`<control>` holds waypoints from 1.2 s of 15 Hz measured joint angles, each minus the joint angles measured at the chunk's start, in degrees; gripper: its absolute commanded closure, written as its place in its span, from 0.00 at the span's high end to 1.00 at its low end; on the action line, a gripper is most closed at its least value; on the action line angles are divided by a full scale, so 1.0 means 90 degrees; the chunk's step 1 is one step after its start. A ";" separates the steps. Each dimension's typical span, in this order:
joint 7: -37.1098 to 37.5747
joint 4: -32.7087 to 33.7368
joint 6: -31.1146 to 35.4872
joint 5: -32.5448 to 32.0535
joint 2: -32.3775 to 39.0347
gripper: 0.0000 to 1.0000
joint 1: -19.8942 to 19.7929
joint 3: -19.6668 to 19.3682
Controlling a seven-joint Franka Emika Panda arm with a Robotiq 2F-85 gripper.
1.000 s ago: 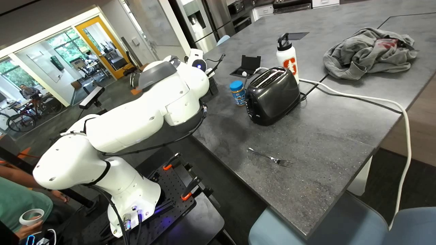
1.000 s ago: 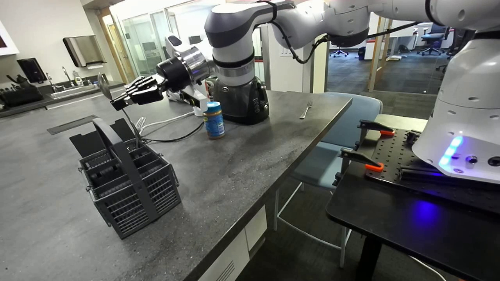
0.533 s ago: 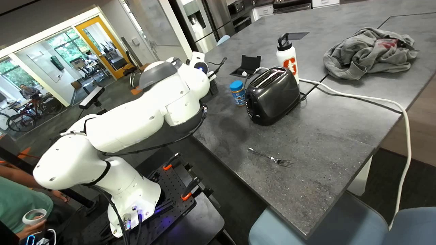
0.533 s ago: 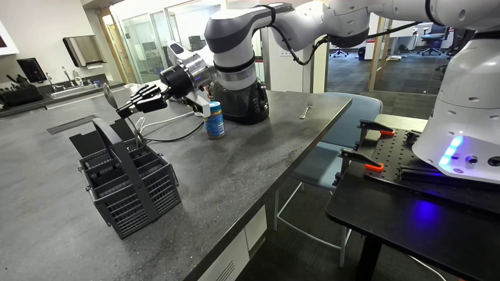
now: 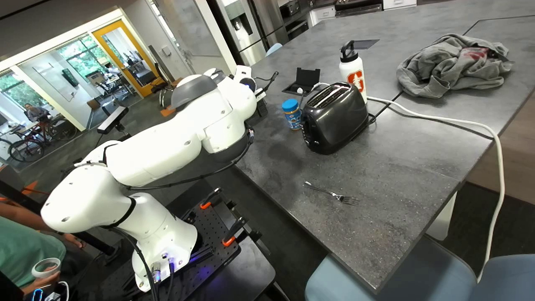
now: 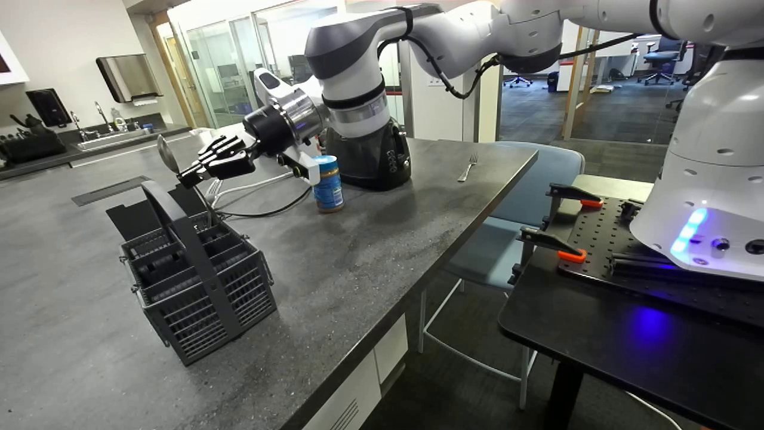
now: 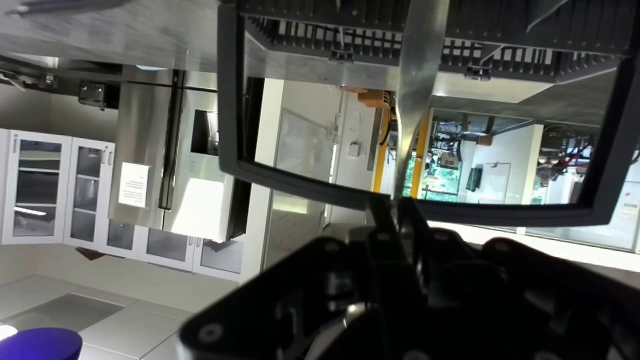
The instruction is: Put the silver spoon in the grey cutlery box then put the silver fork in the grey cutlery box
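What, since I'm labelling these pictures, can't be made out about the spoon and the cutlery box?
Spoon, wrist view: handle's end cut off by the top edge; bowl mostly hidden by the gripper.
Spoon's lower tip, in an exterior view: too thin against the cutlery box to tell whether it is inside; the box's compartment floors are hidden by its own sides.
Most of the cutlery box, in an exterior view: hidden behind the arm.

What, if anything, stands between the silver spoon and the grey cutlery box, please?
Nothing visible does. The silver spoon slants handle-down toward the grey cutlery box; the box's arched handle stands beyond the spoon in the wrist view, seemingly clear of a downward path. Whether the spoon's lower end is inside, I cannot tell.
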 measured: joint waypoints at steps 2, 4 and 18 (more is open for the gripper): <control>-0.0271 0.0062 -0.0002 0.0252 0.0000 0.02 0.0034 0.0000; -0.0534 0.0127 -0.0014 0.0520 0.0000 0.02 0.0065 0.0000; -0.1153 0.0564 -0.0187 0.1058 0.0003 0.87 0.0407 -0.0312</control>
